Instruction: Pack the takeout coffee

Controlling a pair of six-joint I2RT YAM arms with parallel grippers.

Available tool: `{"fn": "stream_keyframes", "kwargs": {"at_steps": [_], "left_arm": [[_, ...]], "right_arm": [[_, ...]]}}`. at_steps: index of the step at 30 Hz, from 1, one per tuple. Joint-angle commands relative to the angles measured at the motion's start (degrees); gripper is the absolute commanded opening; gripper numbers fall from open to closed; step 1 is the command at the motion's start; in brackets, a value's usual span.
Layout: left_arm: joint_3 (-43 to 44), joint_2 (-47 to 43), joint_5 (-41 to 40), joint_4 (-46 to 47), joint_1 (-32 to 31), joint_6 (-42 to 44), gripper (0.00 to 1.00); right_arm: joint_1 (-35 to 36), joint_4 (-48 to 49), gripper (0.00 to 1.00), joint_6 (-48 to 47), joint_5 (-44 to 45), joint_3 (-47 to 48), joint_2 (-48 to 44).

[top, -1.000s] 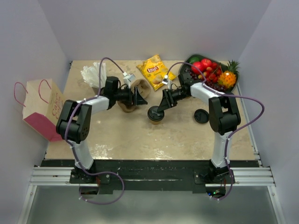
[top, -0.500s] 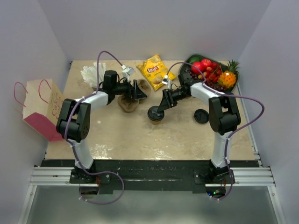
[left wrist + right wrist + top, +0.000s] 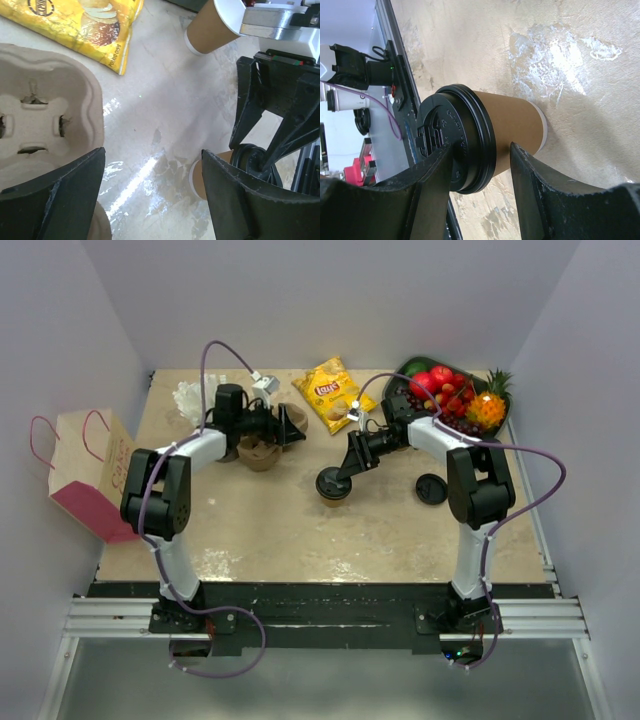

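Note:
The takeout coffee (image 3: 333, 485), a tan cup with a black lid, stands mid-table; it also shows in the right wrist view (image 3: 515, 127). My right gripper (image 3: 344, 471) (image 3: 481, 146) is open, with one finger across the lid top and the other beside the cup wall. My left gripper (image 3: 297, 430) (image 3: 152, 152) is open with nothing between its fingers. Its left finger lies over the tan pulp cup carrier (image 3: 258, 452) (image 3: 40, 110). Past the right finger, the coffee (image 3: 198, 180) and the right gripper's fingers (image 3: 250, 115) show.
A lidless tan cup (image 3: 212, 30) sits to the right of the yellow chips bag (image 3: 334, 393) (image 3: 85, 22). A loose black lid (image 3: 431, 488) lies right of the coffee. A fruit bowl (image 3: 456, 395) stands back right, white crumpled material (image 3: 195, 400) back left, and a pink paper bag (image 3: 88, 472) at the left edge.
My left gripper has moved back and to the left, and the pulp carrier has shifted left with it. The right gripper and the coffee have not moved.

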Motion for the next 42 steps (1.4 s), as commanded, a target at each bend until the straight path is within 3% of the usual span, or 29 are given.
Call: {"fn": "stream_keyframes", "kwargs": {"at_steps": [1,6,13,17,30,42], "left_arm": [[1.4,-0.9,4.1,1.4,-0.9,-0.4,0.82],[-1.5,-7.3,3.3,1.6,-4.7,-1.9,0.85],[-15.6,-14.2,0.2,9.4,-7.6,-19.4,0.88],[-20.5,-14.9,0.7,12.1,-8.7,-20.8,0.88],[-25.6,-5.6,7.1,30.6,-8.7,-35.4,0.85],[-26.9,1.0,2.2,25.0,-8.6,-32.8,0.82]], "right_arm": [[0.1,0.1,0.51,-1.1,2.7,-0.6,-0.8],[0.0,0.5,0.52,0.0,2.2,-0.7,-1.1],[0.1,3.0,0.53,3.3,-0.8,-1.3,-0.4],[0.0,3.2,0.53,3.8,-1.5,-1.5,-0.1],[-0.1,3.0,0.53,2.4,-1.5,-3.1,0.8],[0.0,1.1,0.53,1.2,-3.1,-0.8,3.4]]}}
